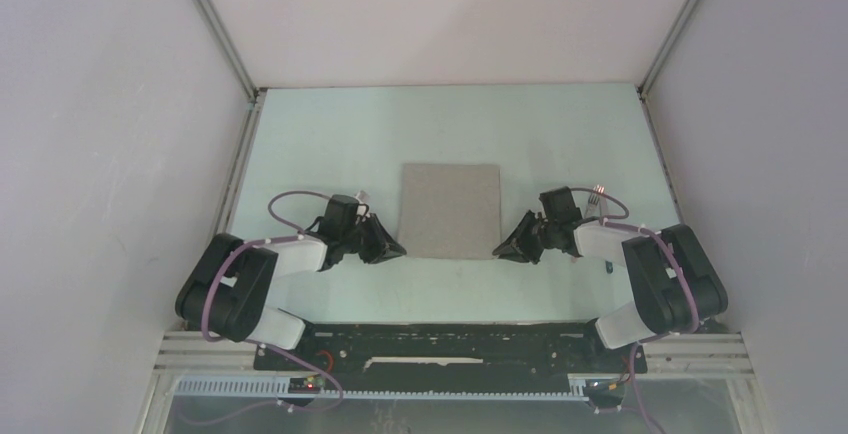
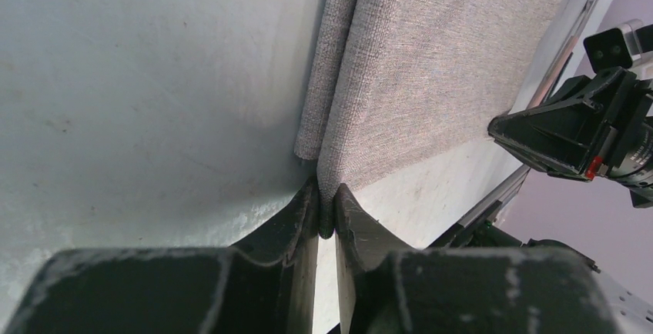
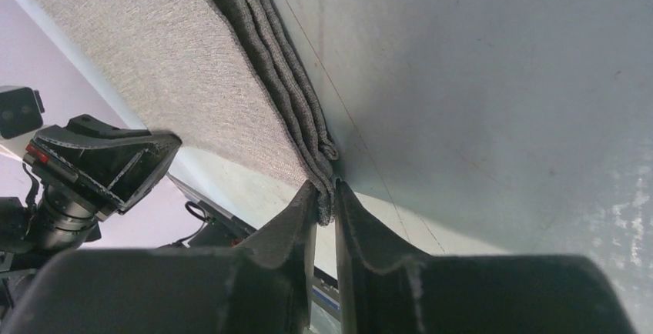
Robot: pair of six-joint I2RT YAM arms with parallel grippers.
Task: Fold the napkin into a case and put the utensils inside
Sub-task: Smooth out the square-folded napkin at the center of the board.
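- A wide bare stretch of table (image 1: 450, 124) is offered behind the napkin (image 1: 450, 211), up to the back wall (image 1: 450, 14).
- The napkin's near corners are taken up: one is pinched by the left gripper (image 1: 403, 250), the other by the right gripper (image 1: 496, 250).
- Entry from either side at the near edge is barred by the two arms.
- Between the grippers, an open strip of table is found, running down to the bases.
- Room right of the napkin is narrowed by a fork (image 1: 598, 192) lying just behind the right wrist.
- Sideways reach is bounded by the side walls (image 1: 100, 154).
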